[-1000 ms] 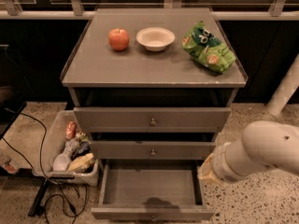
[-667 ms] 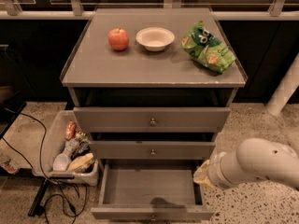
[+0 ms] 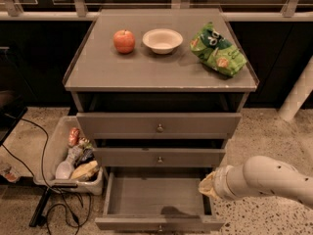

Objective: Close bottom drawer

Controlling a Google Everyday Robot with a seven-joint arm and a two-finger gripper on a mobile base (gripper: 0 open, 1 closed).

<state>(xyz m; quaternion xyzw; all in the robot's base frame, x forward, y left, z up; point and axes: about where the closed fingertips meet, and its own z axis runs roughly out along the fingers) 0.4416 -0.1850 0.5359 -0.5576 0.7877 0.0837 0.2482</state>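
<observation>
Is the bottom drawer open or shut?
Open. The bottom drawer is pulled far out, so you can see down into its bare inside. The gripper is at its right side.

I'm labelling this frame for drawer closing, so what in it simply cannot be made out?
- Camera view: the gripper, by the right wall of the open bottom drawer, shows only as a pale stub; the arm hides the rest.
- Arm: cut off by the right edge.
- Floor bin: contents too jumbled and small to identify.
</observation>
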